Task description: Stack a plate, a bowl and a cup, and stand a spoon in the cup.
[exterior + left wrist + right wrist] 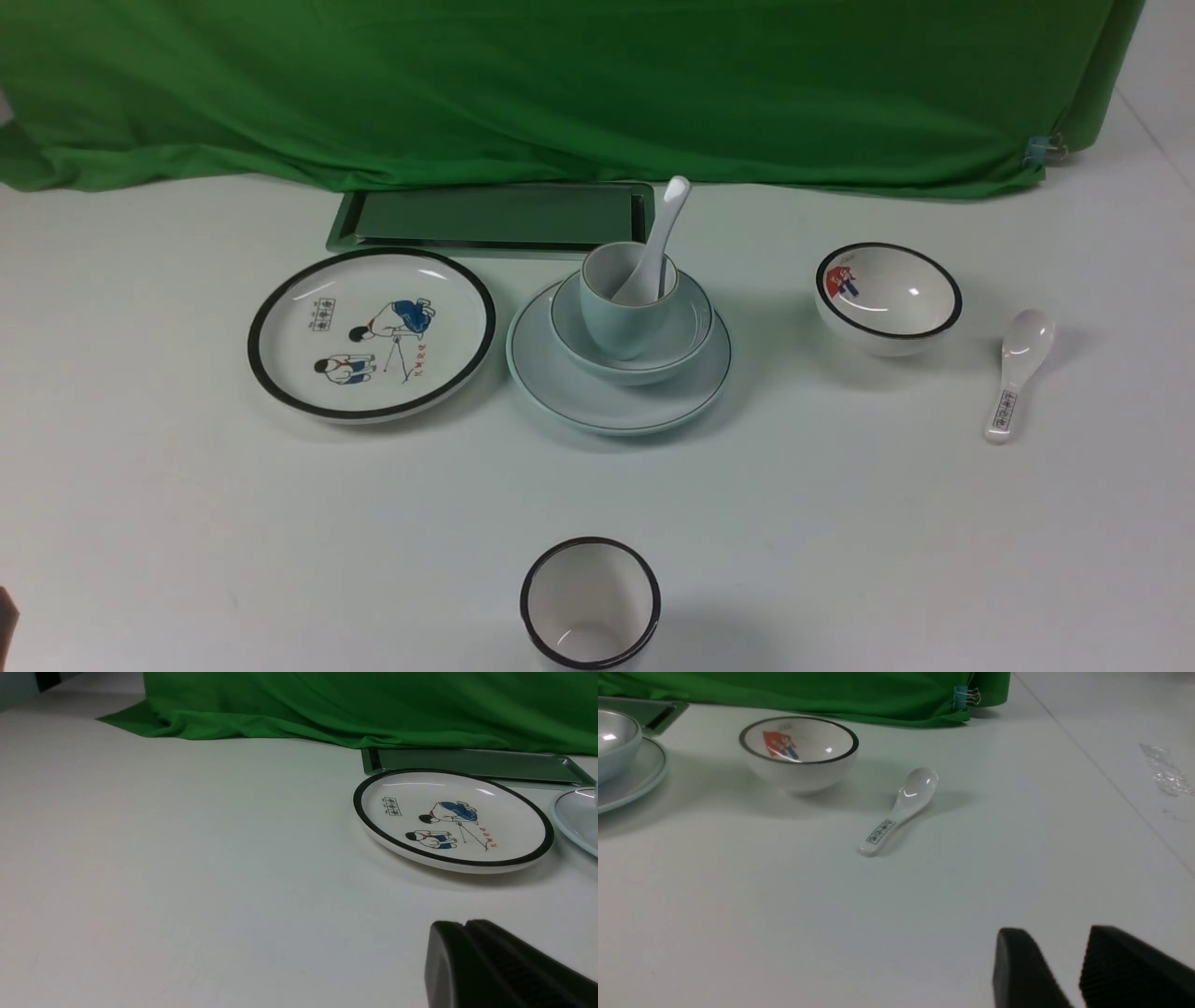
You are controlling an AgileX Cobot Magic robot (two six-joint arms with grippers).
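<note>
**At table centre: plate, bowl, cup and spoon stacked, both grippers low and empty**

At the middle of the white table (187, 523), just in front of a shallow grey tray (490, 219), the pale blue-green plate (579, 397) lies flat. The matching bowl (689, 327) sits inside it, and the cup (611, 322) stands upright in the bowl. The plain white spoon (661, 238) stands in the cup, its scoop down inside and its handle leaning up and away toward the green cloth (560, 84) at the back.

To the robot's left of the stack, just beside it without touching, rests a white plate with a thick black rim and cartoon figures (372, 333). To the right, well apart from the stack, sits a small white bowl with a black rim and a red-blue picture (889, 297), and beside that a white spoon with dark print on its handle (1018, 373) lies flat, scoop facing up. Near the front edge a white cup with a black rim (590, 602) stands upright by itself. A blue clip (961, 696) pinches the cloth at its right corner.

The left gripper (465, 926) shows only in its wrist view as dark fingers (504, 966) pressed together with just a thin seam between them, holding nothing, low over bare table near the cartoon plate. The right gripper (1080, 970) has its two fingers (1022, 970) parted by a narrow gap, nothing between them, over bare table nearer than the printed spoon
</note>
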